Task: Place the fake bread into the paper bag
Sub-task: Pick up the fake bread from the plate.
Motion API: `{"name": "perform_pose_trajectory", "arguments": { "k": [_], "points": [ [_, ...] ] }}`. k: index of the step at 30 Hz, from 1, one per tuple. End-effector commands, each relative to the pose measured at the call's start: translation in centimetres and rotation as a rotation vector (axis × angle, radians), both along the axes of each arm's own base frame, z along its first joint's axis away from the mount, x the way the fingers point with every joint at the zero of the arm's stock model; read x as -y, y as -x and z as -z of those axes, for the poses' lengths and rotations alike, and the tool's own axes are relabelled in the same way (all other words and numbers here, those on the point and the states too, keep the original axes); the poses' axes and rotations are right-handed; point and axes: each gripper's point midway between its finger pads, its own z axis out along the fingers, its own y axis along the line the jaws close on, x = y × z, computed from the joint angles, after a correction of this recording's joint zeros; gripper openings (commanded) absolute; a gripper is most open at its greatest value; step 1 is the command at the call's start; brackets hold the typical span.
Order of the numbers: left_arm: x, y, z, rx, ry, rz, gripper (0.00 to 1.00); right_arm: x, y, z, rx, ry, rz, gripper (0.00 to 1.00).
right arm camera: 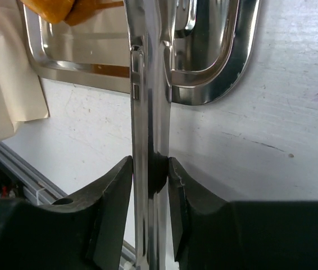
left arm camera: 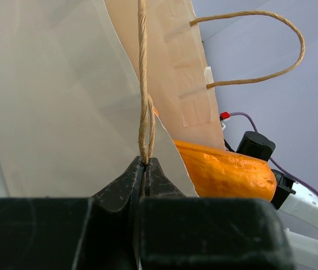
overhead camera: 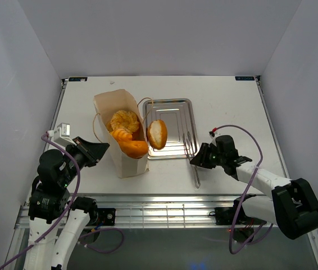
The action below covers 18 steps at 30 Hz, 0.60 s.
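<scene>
The pale tan paper bag (overhead camera: 126,163) stands open left of centre, with several glossy orange breads in it: a round braided piece (overhead camera: 125,120), a croissant (overhead camera: 122,135) and a long loaf (overhead camera: 134,148). A round roll (overhead camera: 158,134) rests at the left edge of the silver tray (overhead camera: 177,109). My left gripper (overhead camera: 99,149) is shut on the bag's near cord handle (left arm camera: 144,112); the loaf (left arm camera: 226,169) shows past the bag wall (left arm camera: 52,101). My right gripper (overhead camera: 200,158) is partly open around metal tongs (overhead camera: 195,169) whose tips reach the tray; in the right wrist view the tongs are between the fingers.
The bag's far handle (left arm camera: 271,50) loops toward the tray. The tray rim (right arm camera: 226,73) lies just ahead of the right fingers, with the bag's corner (right arm camera: 7,101) to the left. White walls enclose the table; the aluminium rail (overhead camera: 164,211) runs along the near edge.
</scene>
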Motion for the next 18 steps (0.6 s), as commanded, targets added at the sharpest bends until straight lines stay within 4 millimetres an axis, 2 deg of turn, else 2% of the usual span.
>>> {"name": "perform_pose_trajectory", "arguments": {
  "k": [1,14,18],
  "points": [
    [0.3,0.4,0.4,-0.002,0.0,0.025,0.0,0.9,-1.3,0.1,0.105,0.089,0.057,0.38],
    [0.1,1.2,0.2,0.017,-0.014,0.029,0.0,0.8,-0.7,1.9,0.171,0.287,0.052,0.48],
    [0.3,1.2,0.5,0.011,-0.015,0.038,0.0,0.8,-0.7,2.1,0.222,0.37,0.06,0.56]
  ]
}}
